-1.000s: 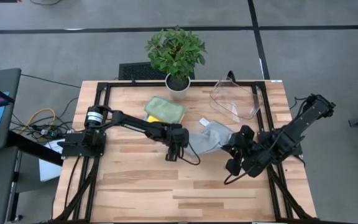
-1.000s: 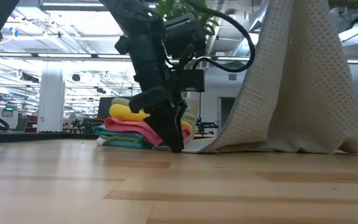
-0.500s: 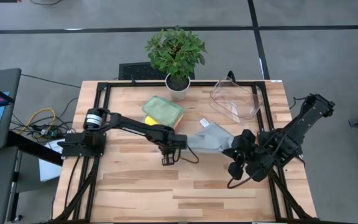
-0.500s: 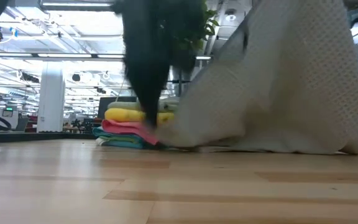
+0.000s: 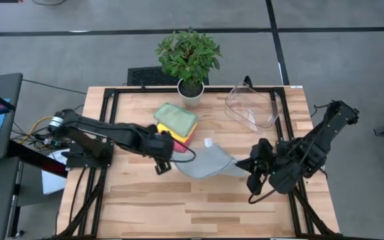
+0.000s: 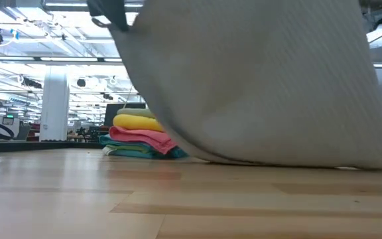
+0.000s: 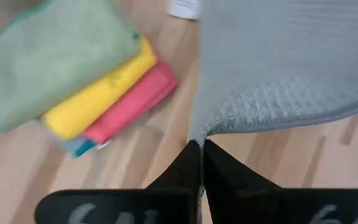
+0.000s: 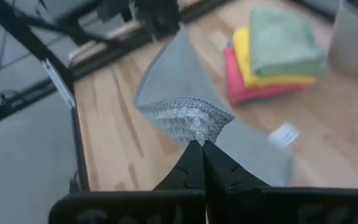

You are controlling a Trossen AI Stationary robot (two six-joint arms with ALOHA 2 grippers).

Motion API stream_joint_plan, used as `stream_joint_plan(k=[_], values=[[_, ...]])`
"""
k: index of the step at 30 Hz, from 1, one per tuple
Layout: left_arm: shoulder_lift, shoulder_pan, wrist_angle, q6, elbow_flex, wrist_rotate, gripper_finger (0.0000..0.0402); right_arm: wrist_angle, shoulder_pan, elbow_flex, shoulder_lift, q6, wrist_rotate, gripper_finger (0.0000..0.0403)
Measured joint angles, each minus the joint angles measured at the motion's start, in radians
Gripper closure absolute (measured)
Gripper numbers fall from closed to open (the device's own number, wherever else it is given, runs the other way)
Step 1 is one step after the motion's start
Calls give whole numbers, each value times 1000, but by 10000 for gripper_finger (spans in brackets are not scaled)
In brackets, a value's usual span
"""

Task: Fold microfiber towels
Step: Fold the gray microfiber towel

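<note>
A grey microfiber towel [image 5: 204, 163] hangs spread between my two grippers over the middle of the table. My left gripper [image 5: 163, 165] is shut on its left corner and my right gripper [image 5: 245, 167] on its right corner. In the low view the towel [image 6: 264, 79] fills most of the picture, and its lower edge [image 6: 277, 161] reaches down to the tabletop. Behind it, a stack of folded towels [image 5: 175, 124] lies on the table, sage green on top, then yellow, pink and teal. My left gripper pinches a corner of the grey towel [image 7: 207, 128] between its two fingertips, coming from above and slanting down. The cloth spreads away from the fingers and hangs below them. My right gripper pinches another corner [image 8: 194, 128], bunched into small folds at the fingertips. The cloth falls away toward the left gripper.
A potted plant [image 5: 189, 60] stands at the table's far edge and a clear plastic bin [image 5: 252, 107] at the far right. A small white tag [image 5: 209, 142] is attached to the towel's edge. Bare wood [image 5: 179, 207] lies along the near side.
My left gripper has taken the towel's corner up from the table and carried it up and toward the table's left edge, rolling as it went. The towel, bunched beside the right gripper before, is now drawn out wide between both grippers. My right gripper has risen slightly.
</note>
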Motion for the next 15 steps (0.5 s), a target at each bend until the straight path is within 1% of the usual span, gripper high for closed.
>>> stream_joint_plan(k=[2, 5, 7, 10, 13, 15], values=[[-29, -4, -49, -8, 0, -26, 401, 2, -24, 26, -2, -49, 23, 395], [-57, 8, -129, -1, 2, -71, 401, -2, -83, 41, -1, -118, 25, 395], [-76, 22, -193, 11, 27, -100, 401, -4, -127, 48, 0, -171, 25, 395], [-86, 48, -298, 36, 99, -118, 401, -27, -197, 68, 0, -232, 24, 395], [-86, 66, -404, 52, 203, -122, 401, -43, -251, 102, -1, -297, 25, 395], [-88, 71, -406, 86, 258, -119, 401, -46, -280, 128, -1, -342, 25, 395]])
